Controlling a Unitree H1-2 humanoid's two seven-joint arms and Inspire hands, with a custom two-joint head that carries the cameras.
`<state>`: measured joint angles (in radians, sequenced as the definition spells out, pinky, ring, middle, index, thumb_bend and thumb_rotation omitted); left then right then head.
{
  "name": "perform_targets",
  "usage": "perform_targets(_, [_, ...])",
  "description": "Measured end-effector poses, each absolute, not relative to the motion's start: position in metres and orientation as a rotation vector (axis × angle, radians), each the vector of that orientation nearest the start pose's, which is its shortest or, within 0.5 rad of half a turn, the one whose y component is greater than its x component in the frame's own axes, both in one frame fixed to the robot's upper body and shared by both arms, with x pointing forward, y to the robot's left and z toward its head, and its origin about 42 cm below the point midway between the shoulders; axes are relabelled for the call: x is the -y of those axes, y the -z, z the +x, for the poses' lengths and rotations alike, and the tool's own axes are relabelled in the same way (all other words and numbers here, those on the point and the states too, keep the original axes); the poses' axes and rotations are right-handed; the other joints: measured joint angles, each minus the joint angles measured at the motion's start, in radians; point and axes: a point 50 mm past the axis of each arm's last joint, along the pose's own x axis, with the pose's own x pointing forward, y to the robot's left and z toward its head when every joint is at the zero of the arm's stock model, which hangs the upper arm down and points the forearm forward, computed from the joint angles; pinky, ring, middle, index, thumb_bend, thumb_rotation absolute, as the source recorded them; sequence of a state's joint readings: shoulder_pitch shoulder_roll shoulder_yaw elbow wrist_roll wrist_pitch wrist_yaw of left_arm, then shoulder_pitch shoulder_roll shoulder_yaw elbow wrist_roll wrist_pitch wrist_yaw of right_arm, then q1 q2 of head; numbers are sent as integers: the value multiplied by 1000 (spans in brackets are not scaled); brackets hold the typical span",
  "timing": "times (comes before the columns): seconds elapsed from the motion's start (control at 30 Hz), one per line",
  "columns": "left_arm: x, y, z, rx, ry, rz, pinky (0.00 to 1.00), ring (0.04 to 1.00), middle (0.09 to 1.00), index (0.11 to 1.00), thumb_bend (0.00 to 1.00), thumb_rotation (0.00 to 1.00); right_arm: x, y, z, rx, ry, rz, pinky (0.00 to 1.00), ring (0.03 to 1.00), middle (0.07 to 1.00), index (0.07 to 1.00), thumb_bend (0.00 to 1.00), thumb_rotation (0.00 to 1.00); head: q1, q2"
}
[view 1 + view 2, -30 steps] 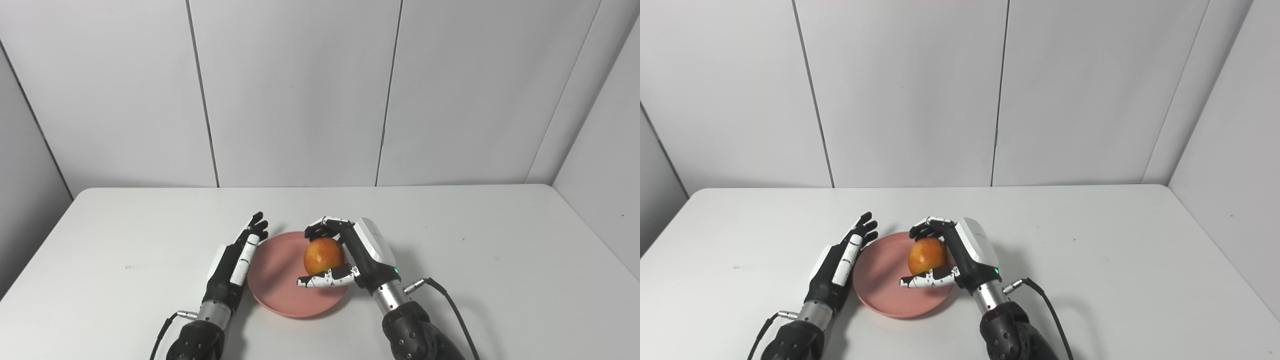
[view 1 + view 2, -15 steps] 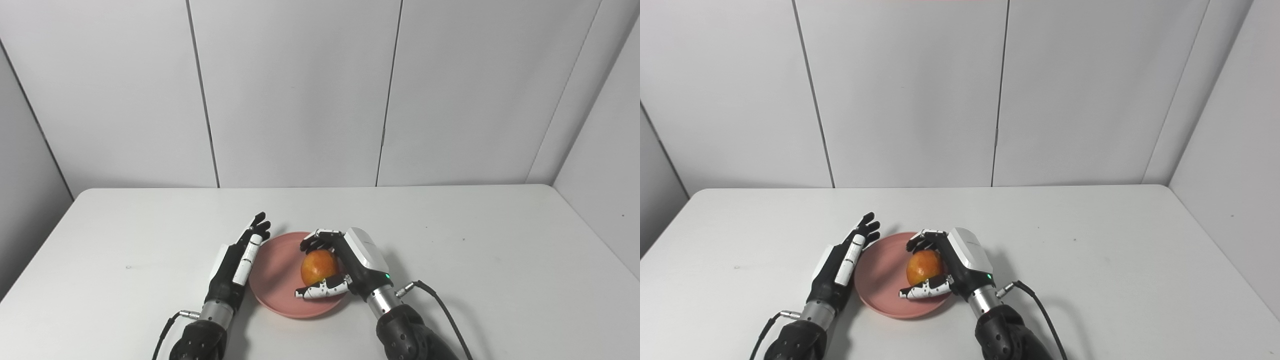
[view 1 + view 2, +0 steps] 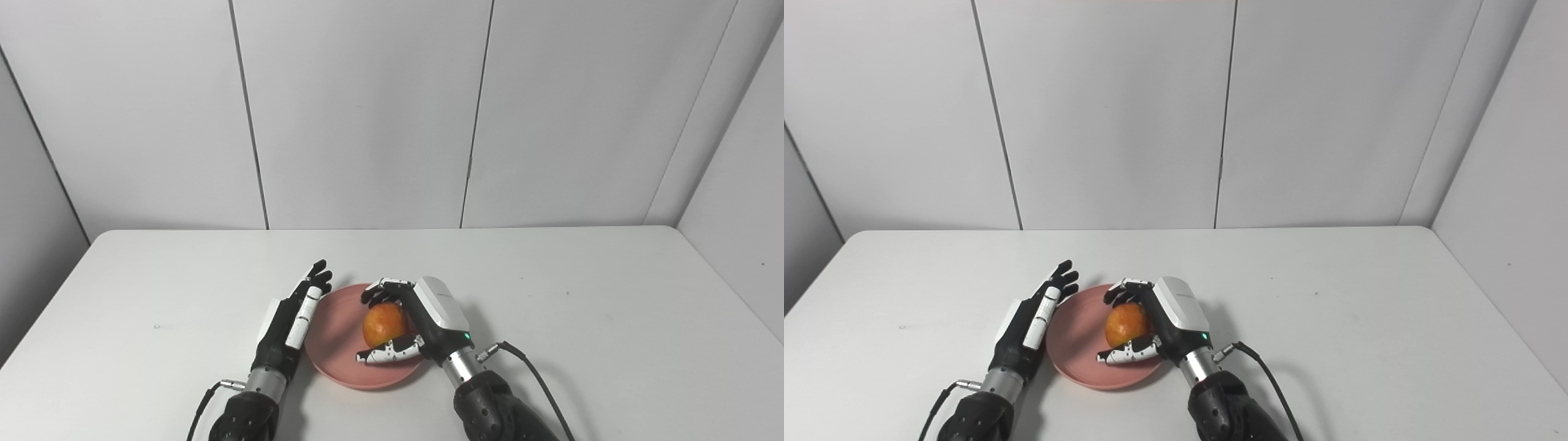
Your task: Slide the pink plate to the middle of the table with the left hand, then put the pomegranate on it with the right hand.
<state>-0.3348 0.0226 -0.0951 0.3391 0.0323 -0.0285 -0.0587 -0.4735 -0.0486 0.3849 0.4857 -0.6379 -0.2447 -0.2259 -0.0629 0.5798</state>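
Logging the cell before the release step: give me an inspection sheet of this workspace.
Surface: white rectangular table, bare around the work.
Job's things: round pink plate near the table's front middle; orange-red pomegranate over it, contact with the plate not clear.
Clutter: nothing seen.
Hands: right hand shut on the pomegranate; left hand open, fingers straight, at the plate's left rim.
Cables: black cable at the right wrist; another at the left wrist.
Surroundings: grey wall panels behind and beside.
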Motion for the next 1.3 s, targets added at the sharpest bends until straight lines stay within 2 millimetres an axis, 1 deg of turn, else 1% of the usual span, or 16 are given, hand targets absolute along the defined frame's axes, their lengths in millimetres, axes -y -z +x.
perform_targets(0.1, [-163,-111,385,5,227,95,870,909,920,909,551,1000,94,-129,401,440,-334,-776,378,396,470,565,506,0,-2,0])
perform_targets(0.13, [-163,-111,385,4,227,95,874,909,919,908,553,1000,93,-129,400,441,-335,-777,445,419,490,537,511,0,-2,0])
perform_targets(0.17, [-163,-111,385,3,228,93,880,912,922,910,551,1000,93,-129,400,444,-337,-781,498,517,497,513,516,0,-2,0])
perform_targets(0.2, [-163,-111,385,3,229,92,880,912,921,909,551,1000,92,-129,400,448,-339,-785,545,583,506,497,518,0,0,0])
perform_targets(0.23, [-162,-111,385,1,230,94,862,900,913,901,578,1000,92,-130,399,453,-342,-793,600,645,618,497,509,80,0,0])
perform_targets(0.27, [-162,-111,385,1,230,98,870,910,929,914,595,1000,91,-130,399,459,-348,-800,638,687,678,498,506,117,0,0])
perform_targets(0.33, [-161,-111,385,1,229,120,875,919,947,938,622,1000,88,-130,396,467,-363,-815,695,736,738,498,502,146,0,2])
perform_targets(0.47, [-160,-111,385,2,231,152,881,918,950,943,624,1000,87,-131,393,471,-391,-833,770,791,781,499,502,162,-3,2])
perform_targets(0.5, [-160,-111,385,3,231,156,878,908,938,931,623,1000,87,-131,391,474,-395,-833,797,810,797,627,538,299,-3,2])
perform_targets(0.53, [-160,-111,385,3,230,159,879,907,934,929,623,1000,88,-131,390,472,-397,-831,826,836,818,714,568,414,-2,2])
perform_targets(0.57, [-160,-111,385,4,229,164,880,907,933,928,623,1000,88,-130,390,469,-400,-832,836,844,826,744,578,453,-2,2])
perform_targets(0.6, [-159,-111,385,4,228,164,883,911,932,928,586,1000,89,-129,389,464,-406,-834,859,870,855,784,611,525,-2,2])
perform_targets(0.7, [-159,-112,385,8,229,163,883,910,924,923,576,1000,93,-128,388,451,-407,-823,891,912,903,844,655,614,0,2])
perform_targets(0.87, [-160,-111,385,13,230,159,883,904,919,922,596,1000,99,-131,387,455,-390,-772,928,966,964,921,679,649,-2,3])
perform_targets(1.03, [-159,-110,385,15,233,170,862,898,919,915,602,1000,99,-136,385,527,-368,-746,990,991,996,974,647,681,-3,5])
perform_targets(1.3, [-160,-111,385,17,226,170,852,914,930,920,581,1000,108,-152,380,592,-296,-709,995,997,1000,991,597,670,0,8])
